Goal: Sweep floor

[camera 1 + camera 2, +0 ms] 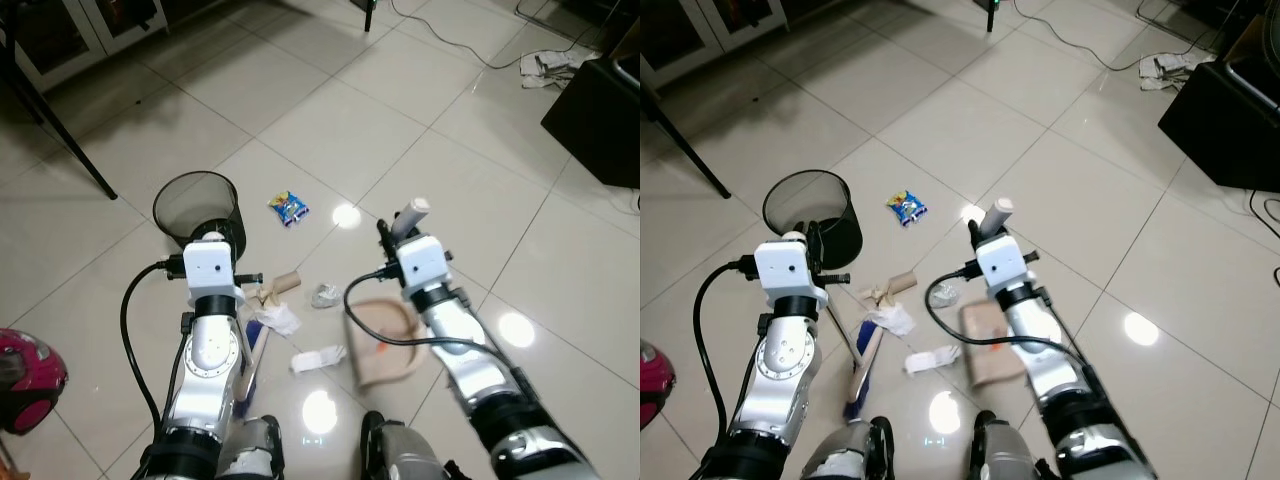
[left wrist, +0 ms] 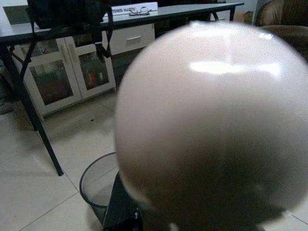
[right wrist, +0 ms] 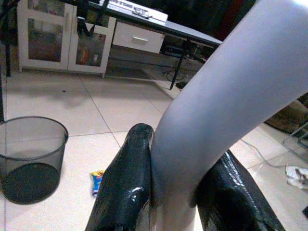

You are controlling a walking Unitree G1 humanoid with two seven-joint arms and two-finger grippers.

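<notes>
R gripper [image 3: 175, 192] is clamped on the dustpan handle [image 3: 226, 106], 2 black fingers [image 3: 127, 183] pressed against either side of the pale grey shaft. Dustpan [image 1: 388, 345] itself is beige, pan end on the tiles under the R forearm, handle tip poking up past the wrist.

L gripper [image 1: 812, 238]: can't tell finger state. L wrist cam is mostly blocked by a blurred pale rounded knob [image 2: 211, 120], prob the broom's handle top, not sure. Broom [image 1: 862, 365]: 1, thin shaft slanting down beside the L arm to a blue-and-white head on the floor.

Litter count on the tiles between the arms, approx 5 pcs:
- 1 cardboard tube [image 1: 287, 283]
- 1 crumpled clear/grey wrapper [image 1: 324, 295]
- 2 white paper wads, one [image 1: 282, 319] by the broom shaft, one [image 1: 318, 358] nearer the robot, just beside the dustpan
- 1 blue/yellow snack packet [image 1: 288, 207], apart from the rest, further out near the bin

1 black mesh bin [image 1: 197, 205], upright, just ahead of the L wrist.

Periphery: 1 pink-black vacuum [image 1: 28, 378] far L, 1 black box [image 1: 600, 120] far R, dark cable [image 1: 470, 50] and a rag [image 1: 545, 68] on the floor beyond. Desk [image 3: 144, 21] w/ cabinets in the back.
</notes>
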